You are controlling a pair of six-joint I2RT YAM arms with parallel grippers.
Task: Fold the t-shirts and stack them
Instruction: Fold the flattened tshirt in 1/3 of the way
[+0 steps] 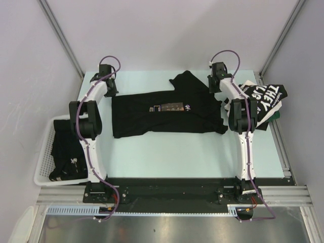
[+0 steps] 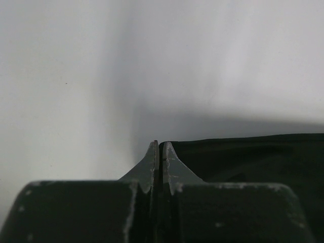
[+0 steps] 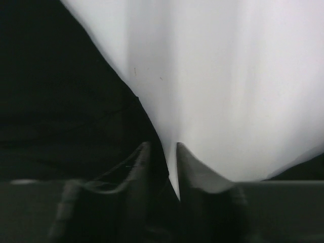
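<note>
T-shirt (image 1: 167,120) partly folded, right hand (image 3: 162,148) grip unclear

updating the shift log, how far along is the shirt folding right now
Looks done: dark clothing lies in the white basket, though folds are hard to see. In hand: one black t-shirt lies partly folded mid-table, left gripper shut at its left edge, right gripper slightly open at its right edge. Left: folding it, then the crumpled pile with the white-lettered shirt on the right.
</note>
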